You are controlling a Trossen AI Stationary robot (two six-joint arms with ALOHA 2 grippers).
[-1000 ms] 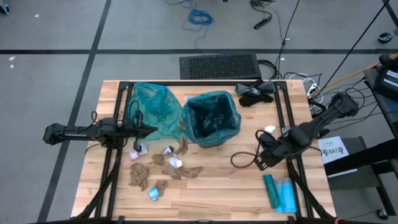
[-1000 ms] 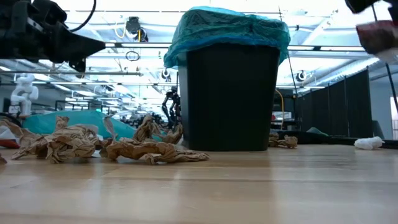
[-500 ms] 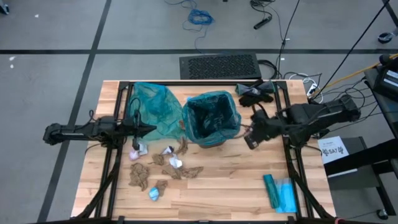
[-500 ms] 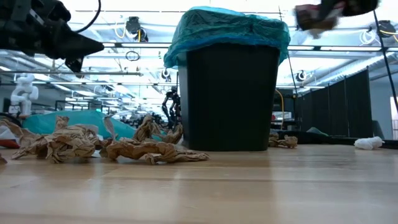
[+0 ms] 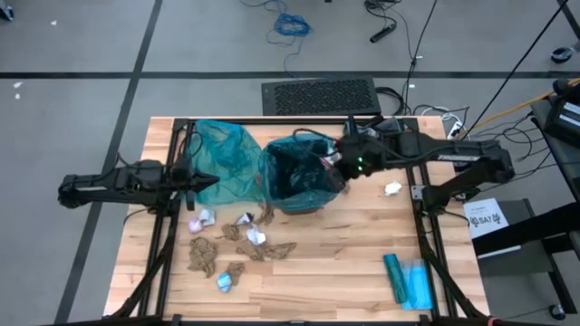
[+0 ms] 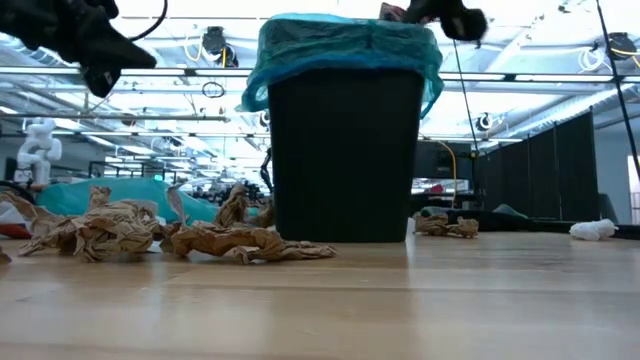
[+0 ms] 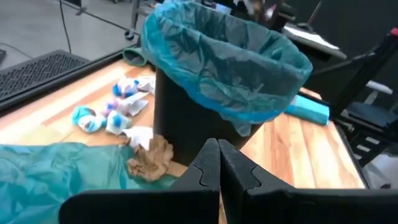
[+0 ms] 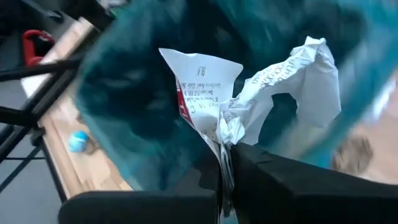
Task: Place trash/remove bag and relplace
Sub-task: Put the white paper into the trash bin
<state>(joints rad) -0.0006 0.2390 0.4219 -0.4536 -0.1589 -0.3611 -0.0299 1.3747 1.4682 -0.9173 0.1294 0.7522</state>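
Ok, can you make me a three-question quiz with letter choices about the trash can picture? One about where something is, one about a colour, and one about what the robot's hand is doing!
1. Where is the right gripper?
A. over the bin
B. beside the blue-teal packet
C. off the table

2. What colour is the bag lining the bin?
A. red
B. teal
C. yellow

3. What is the right gripper doing?
A. open, empty
B. shut on white crumpled paper
C. shut on a glove

Answers: 1 A, the high view shows it above the bin's rim. 2 B, the liner is teal. 3 B, the right wrist view shows white crumpled paper pinched between its fingers.
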